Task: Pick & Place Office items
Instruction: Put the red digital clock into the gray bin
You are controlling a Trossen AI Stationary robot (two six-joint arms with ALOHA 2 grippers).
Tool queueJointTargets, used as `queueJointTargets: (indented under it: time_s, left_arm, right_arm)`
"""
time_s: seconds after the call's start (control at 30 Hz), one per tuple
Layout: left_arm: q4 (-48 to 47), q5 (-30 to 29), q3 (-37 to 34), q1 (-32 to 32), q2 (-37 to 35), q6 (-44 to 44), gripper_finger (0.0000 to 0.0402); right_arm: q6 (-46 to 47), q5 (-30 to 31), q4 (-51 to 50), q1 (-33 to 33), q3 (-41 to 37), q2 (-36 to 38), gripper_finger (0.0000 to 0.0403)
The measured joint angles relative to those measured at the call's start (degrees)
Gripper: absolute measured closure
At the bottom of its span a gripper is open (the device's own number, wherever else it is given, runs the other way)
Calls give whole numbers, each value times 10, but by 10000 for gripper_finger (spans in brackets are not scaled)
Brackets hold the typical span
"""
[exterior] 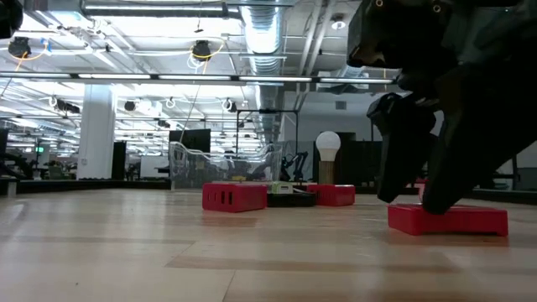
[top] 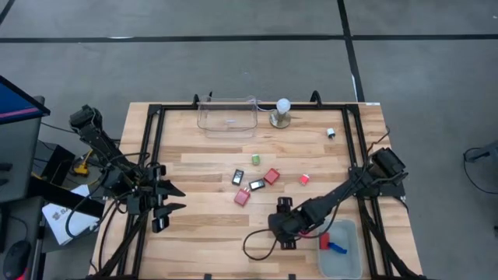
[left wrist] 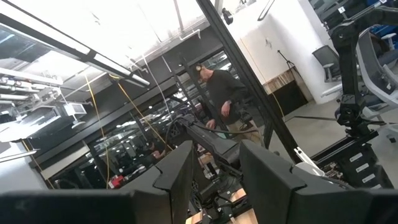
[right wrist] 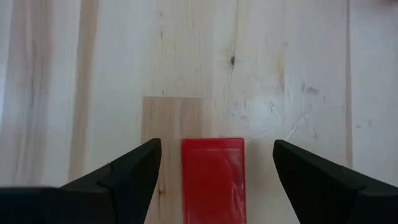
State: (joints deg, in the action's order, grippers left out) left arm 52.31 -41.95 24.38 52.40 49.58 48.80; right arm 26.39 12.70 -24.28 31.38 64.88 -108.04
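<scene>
My right gripper [top: 282, 225] [right wrist: 216, 147] is open and points down over a flat red block [right wrist: 212, 179] [exterior: 447, 220] that lies on the table near its near edge. The fingers stand on either side of the block with a gap on each side; in the high view the gripper hides it. More office items lie at mid-table: a green piece [top: 255, 159], two black-and-white ones [top: 238, 177] [top: 256, 185], red blocks [top: 271, 176] [top: 304, 180] and a pink one [top: 242, 196]. My left gripper [top: 175, 198] [left wrist: 216, 149] waits open at the left edge.
A grey bin [top: 350, 260] at the near right corner holds a red and a blue piece. A clear container [top: 227, 117] and a white ball on a metal base [top: 282, 113] stand at the far edge. A small piece [top: 331, 133] lies far right. A person shows beyond the table.
</scene>
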Motion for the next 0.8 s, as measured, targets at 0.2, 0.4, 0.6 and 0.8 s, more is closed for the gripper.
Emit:
queueJointTargets:
  time_s: [0.2, 0.4, 0.6, 0.8]
  left_arm:
    - [0, 0, 0, 0, 0, 0, 272]
    - [0, 0, 0, 0, 0, 0, 272]
    - [0, 0, 0, 0, 0, 0, 272]
    - [0, 0, 0, 0, 0, 0, 272]
  right_arm:
    - [14, 8, 46, 5, -38, 0, 101]
    - [21, 9, 67, 5, -52, 0, 101]
    - [16, 19, 70, 4, -52, 0, 103]
    - [1, 28, 81, 3, -52, -1, 155]
